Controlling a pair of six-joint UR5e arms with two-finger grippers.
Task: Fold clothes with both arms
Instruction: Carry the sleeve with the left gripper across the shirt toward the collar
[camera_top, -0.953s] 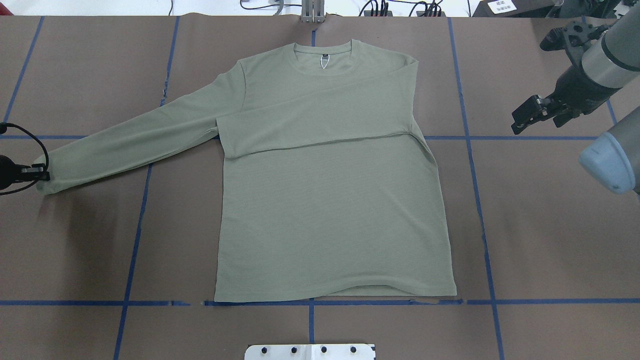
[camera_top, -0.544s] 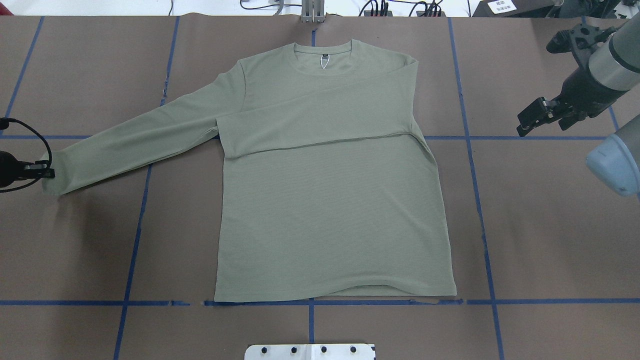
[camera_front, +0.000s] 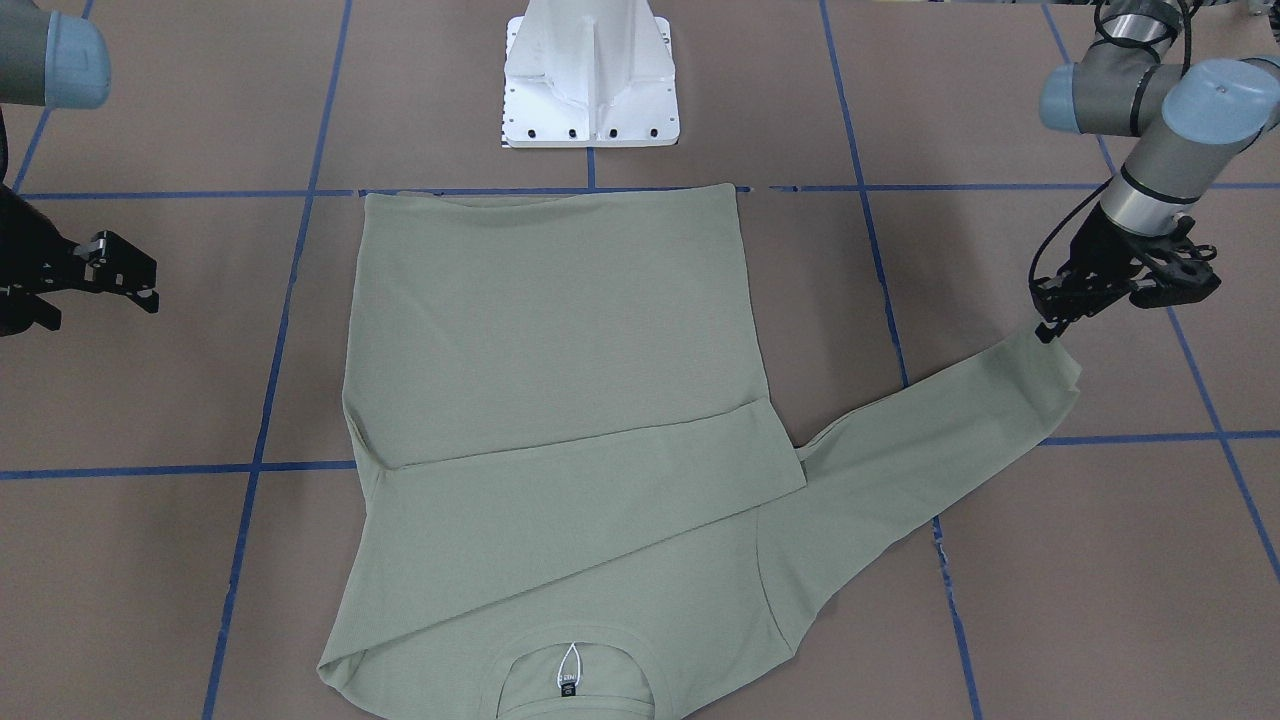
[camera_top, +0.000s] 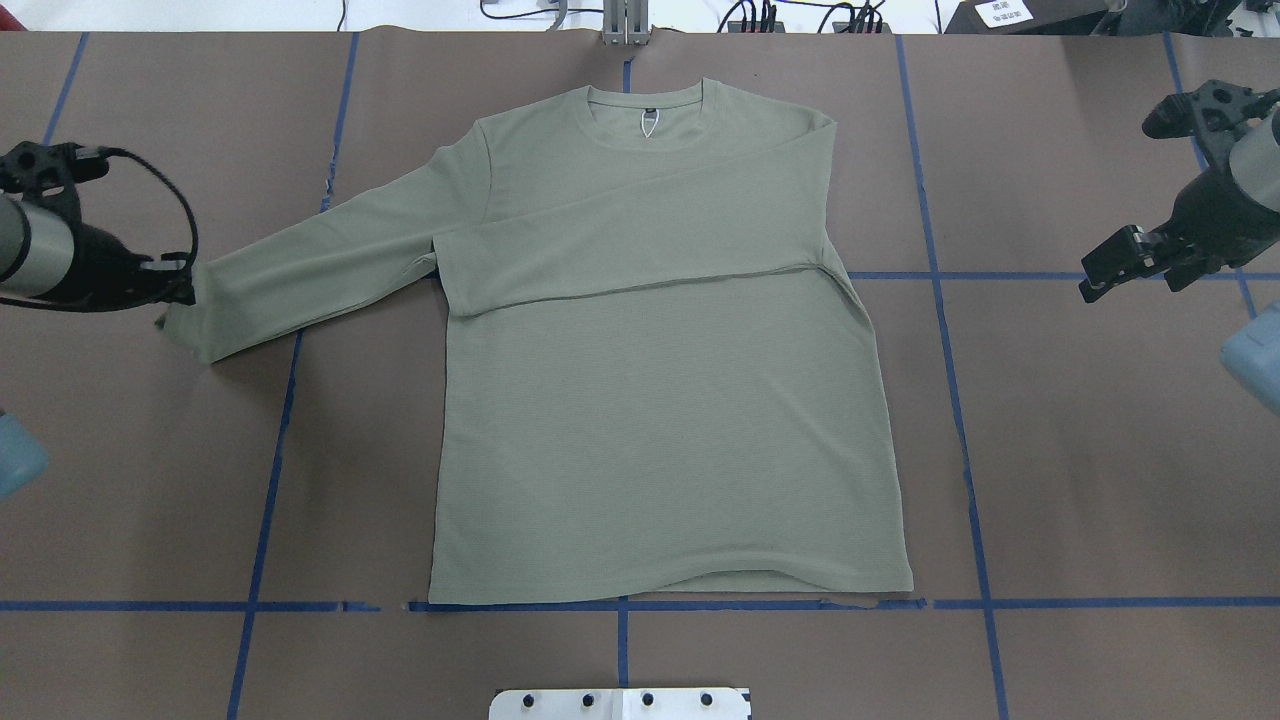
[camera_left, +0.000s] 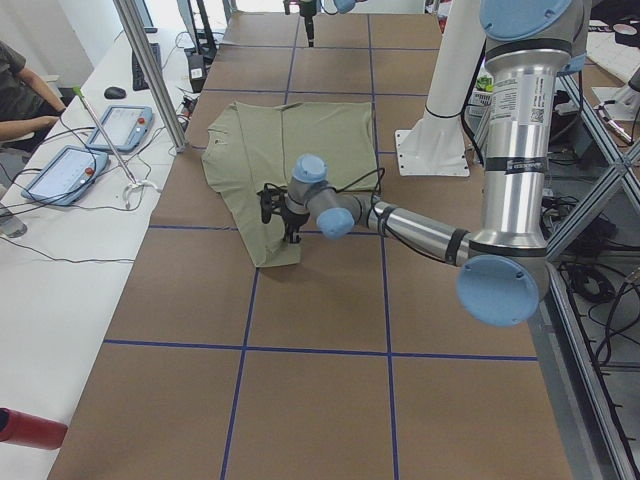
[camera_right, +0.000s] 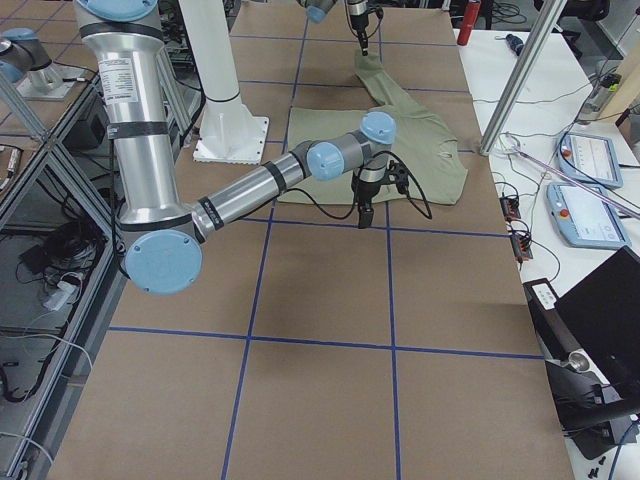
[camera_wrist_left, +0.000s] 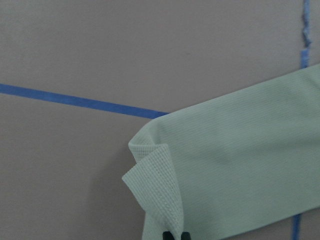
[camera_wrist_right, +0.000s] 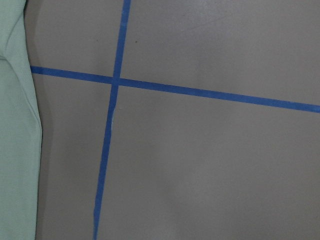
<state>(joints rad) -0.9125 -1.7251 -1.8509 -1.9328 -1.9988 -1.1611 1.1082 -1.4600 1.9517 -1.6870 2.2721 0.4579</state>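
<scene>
The pale sage-green shirt (camera_top: 660, 420) lies flat on the brown table, neck at the far edge. One sleeve is folded across the chest (camera_top: 640, 240). The other sleeve (camera_top: 320, 265) stretches toward my left side. My left gripper (camera_top: 185, 290) is shut on that sleeve's cuff (camera_wrist_left: 155, 185) and holds its corner raised and curled; it also shows in the front view (camera_front: 1045, 325). My right gripper (camera_top: 1095, 285) is open and empty, well off the shirt's side, also in the front view (camera_front: 145, 285). The right wrist view shows only the shirt's edge (camera_wrist_right: 15, 150).
Blue tape lines (camera_top: 960, 420) grid the brown table. The white pedestal base (camera_front: 590, 75) stands at the robot's edge. A side bench with tablets (camera_left: 75, 165) and a metal pole (camera_left: 150, 70) runs along the far edge. A red object (camera_left: 30, 428) lies there too.
My left gripper has carried the cuff inward toward the shirt body and farther from the robot. My right gripper has drawn away from the shirt toward the table's right edge.
</scene>
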